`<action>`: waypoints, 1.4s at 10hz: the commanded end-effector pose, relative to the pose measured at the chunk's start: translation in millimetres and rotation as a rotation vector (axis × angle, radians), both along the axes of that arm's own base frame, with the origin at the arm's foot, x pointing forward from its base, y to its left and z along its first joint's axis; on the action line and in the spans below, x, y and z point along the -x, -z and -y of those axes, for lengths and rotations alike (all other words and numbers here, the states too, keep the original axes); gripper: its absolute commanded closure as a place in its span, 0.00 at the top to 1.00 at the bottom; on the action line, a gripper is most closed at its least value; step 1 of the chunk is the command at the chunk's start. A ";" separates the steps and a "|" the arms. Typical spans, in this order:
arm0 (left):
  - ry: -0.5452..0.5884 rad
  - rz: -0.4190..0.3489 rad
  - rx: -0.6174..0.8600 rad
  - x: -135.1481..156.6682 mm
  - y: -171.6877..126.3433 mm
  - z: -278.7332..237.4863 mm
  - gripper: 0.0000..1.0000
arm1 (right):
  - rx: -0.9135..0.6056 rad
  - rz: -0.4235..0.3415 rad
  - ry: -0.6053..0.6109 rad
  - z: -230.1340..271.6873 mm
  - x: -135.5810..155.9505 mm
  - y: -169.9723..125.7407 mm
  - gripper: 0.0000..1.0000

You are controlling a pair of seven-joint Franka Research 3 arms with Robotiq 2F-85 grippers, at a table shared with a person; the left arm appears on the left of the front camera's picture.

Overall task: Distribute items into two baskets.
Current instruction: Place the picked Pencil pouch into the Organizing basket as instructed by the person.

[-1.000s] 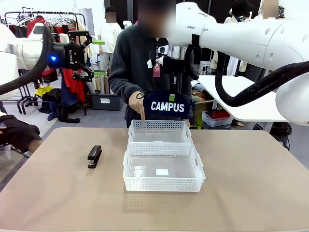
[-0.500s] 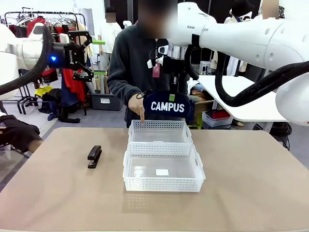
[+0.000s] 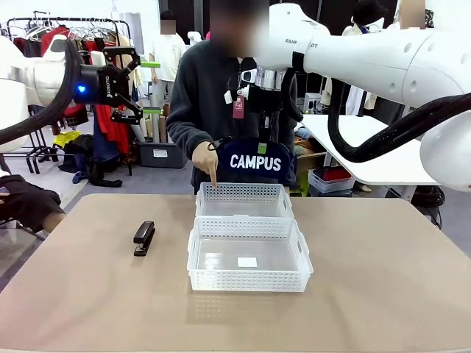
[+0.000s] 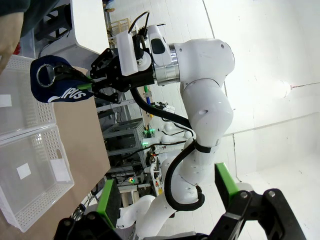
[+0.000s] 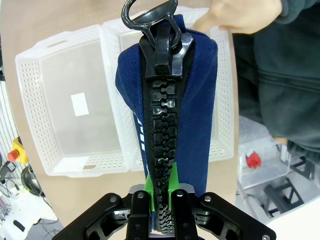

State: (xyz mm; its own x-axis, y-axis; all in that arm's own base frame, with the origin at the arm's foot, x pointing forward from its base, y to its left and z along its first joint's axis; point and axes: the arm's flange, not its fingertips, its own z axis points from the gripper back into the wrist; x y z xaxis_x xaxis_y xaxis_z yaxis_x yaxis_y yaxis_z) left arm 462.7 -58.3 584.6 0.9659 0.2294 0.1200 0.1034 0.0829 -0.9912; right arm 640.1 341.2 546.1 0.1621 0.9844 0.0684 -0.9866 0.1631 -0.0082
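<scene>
My right gripper (image 3: 262, 148) is shut on the top edge of the navy CAMPUS pouch (image 3: 255, 162), which hangs just above the far basket (image 3: 243, 201). The right wrist view looks down the pouch (image 5: 167, 100) along its black zip, with both baskets beneath it. The near basket (image 3: 249, 254) touches the far one and has a small white label (image 3: 247, 262) on its bottom. A black stapler (image 3: 143, 237) lies on the table left of the baskets. My left gripper (image 3: 143, 90) hangs open, high at the left, its green-padded fingers (image 4: 109, 199) spread apart. The person's finger (image 3: 213, 178) points down at the far basket's left rim.
The person stands at the far side, right behind the far basket. The tan table (image 3: 383, 279) has free room on the right and in front. Clothes racks and a white table stand in the background.
The person's pointing hand has shifted slightly over the far basket's left rim. The pouch and both arms have hardly moved.
</scene>
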 end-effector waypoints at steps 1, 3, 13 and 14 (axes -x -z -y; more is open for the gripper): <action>0.002 -0.002 0.005 0.4 -2.1 -0.5 1.00 | -0.002 0.004 -0.019 -6.6 0.5 10.7 0.00; 0.002 -0.002 0.005 0.4 -2.1 -0.5 1.00 | -0.005 -0.029 -0.045 -9.4 -5.6 28.6 0.00; 0.002 -0.002 0.005 0.4 -2.1 -0.5 1.00 | 0.095 -0.081 -0.069 -34.4 -20.0 133.6 0.00; 0.002 -0.002 0.005 0.4 -2.1 -0.5 1.00 | 0.116 -0.074 -0.063 -34.4 -21.0 140.3 0.00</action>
